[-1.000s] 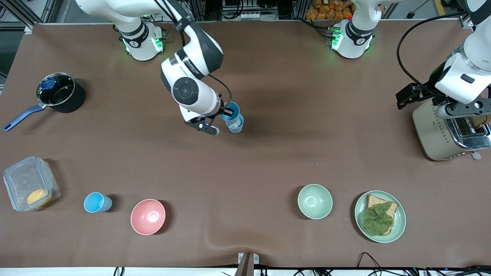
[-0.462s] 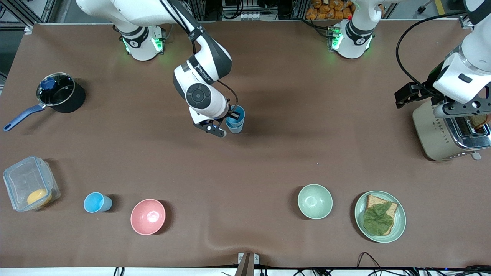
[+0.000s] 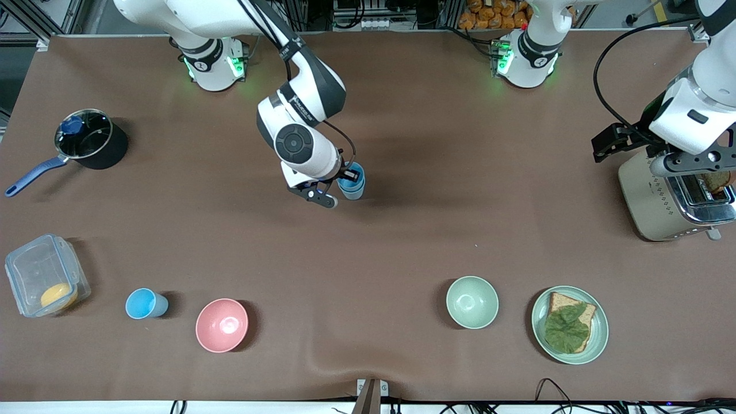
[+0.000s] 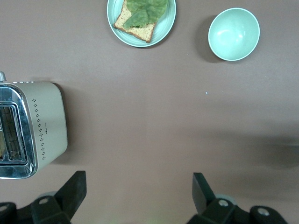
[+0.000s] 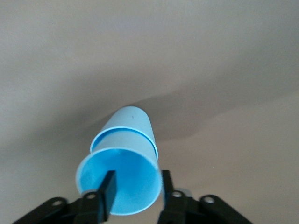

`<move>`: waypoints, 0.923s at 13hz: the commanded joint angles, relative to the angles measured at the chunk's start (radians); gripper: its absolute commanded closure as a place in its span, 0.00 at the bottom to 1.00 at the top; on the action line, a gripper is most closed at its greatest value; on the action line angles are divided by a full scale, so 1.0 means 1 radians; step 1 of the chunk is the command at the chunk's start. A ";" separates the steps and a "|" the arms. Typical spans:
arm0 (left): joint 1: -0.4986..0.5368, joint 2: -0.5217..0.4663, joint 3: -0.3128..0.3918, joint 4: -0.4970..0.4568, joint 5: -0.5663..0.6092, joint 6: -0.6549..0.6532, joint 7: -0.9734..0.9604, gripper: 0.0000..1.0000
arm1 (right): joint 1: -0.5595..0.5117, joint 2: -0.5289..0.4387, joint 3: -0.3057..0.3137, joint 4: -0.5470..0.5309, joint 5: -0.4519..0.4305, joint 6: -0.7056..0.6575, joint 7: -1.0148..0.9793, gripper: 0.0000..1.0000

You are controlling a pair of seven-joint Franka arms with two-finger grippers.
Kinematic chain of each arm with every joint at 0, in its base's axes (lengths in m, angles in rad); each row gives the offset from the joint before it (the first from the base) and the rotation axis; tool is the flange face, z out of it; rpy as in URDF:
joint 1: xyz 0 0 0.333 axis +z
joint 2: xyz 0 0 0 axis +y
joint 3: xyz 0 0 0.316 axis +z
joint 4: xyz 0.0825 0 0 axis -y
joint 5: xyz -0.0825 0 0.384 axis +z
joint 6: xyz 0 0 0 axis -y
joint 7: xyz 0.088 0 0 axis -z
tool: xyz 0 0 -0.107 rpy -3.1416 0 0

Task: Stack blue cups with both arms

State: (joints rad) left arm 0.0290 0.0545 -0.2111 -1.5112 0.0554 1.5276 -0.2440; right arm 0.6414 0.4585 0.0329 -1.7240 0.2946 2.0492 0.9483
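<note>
Front view first: the right gripper (image 3: 340,183) is down at mid-tabletop (image 3: 402,241) letting go of a blue cup's rim, and that cup now sits well inside a second blue cup (image 3: 354,192) standing on the brown surface. A second ago the held cup was higher and offset toward the arm bases, with the standing cup's mouth still showing; half a second ago it was over the mouth; now the two read almost as one stack. In the right wrist view the fingers (image 5: 108,190) are opening from the inner cup's wall, one inside, one outside, and the outer cup's rim shows just below the inner one. By my reading the nesting is nearly done and letting go has begun. A third blue cup (image 3: 145,303) stands alone near the front edge, between the clear lidded box (image 3: 46,275) and the pink bowl (image 3: 222,325), so more stacking is left. The left gripper (image 3: 684,163) waits over the toaster (image 3: 661,201), fingers (image 4: 74,189) spread wide apart and empty in its wrist view.
</note>
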 commanded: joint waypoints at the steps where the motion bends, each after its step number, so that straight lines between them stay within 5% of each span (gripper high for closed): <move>1: 0.006 -0.002 0.006 0.037 -0.019 -0.021 0.025 0.00 | -0.083 -0.104 -0.005 0.003 -0.063 -0.125 -0.108 0.00; 7: 0.006 -0.002 -0.001 0.040 -0.023 -0.021 0.023 0.00 | -0.431 -0.274 -0.010 -0.003 -0.153 -0.300 -0.651 0.00; 9: 0.009 0.001 0.009 0.042 -0.058 -0.021 0.020 0.00 | -0.534 -0.311 -0.008 -0.002 -0.263 -0.305 -0.831 0.00; 12: 0.005 0.001 0.010 0.042 -0.054 -0.023 0.019 0.00 | -0.652 -0.388 0.010 -0.002 -0.296 -0.349 -0.885 0.00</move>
State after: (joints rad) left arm 0.0317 0.0542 -0.2028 -1.4895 0.0204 1.5275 -0.2430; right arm 0.0581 0.1457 0.0019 -1.6966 0.0258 1.7301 0.0880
